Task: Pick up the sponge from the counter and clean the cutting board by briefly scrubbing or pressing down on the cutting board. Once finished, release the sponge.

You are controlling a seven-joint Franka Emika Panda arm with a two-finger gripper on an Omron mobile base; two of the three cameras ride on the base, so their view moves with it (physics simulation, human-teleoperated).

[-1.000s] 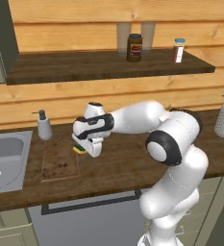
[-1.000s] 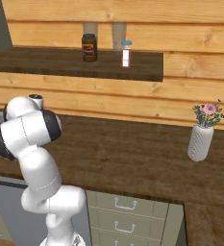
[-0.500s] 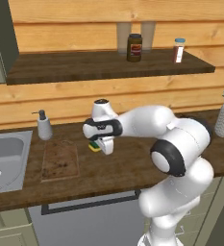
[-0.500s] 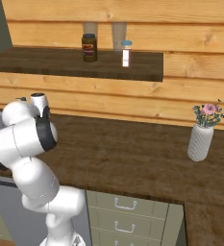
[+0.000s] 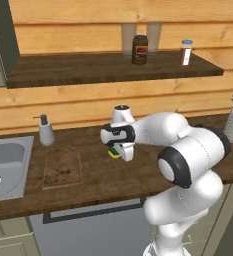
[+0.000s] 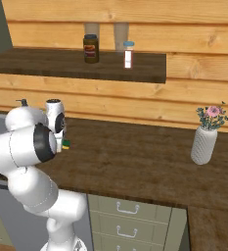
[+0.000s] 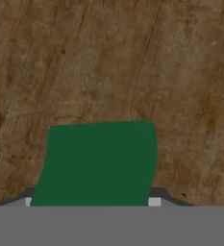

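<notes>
Gripper [image 5: 119,153] pointing down, clamping sponge [image 5: 114,152], above counter [image 5: 98,175]

we see a dark wood surface [image 5: 113,177] with rough grain, a speckled wood cutting board [image 5: 62,167], a matt green and yellow sponge [image 7: 96,163], and a shiny metal sink [image 5: 3,167].

Green-yellow sponge [image 5: 114,152] — dark-speckled brown cutting board [image 5: 62,166]
</notes>
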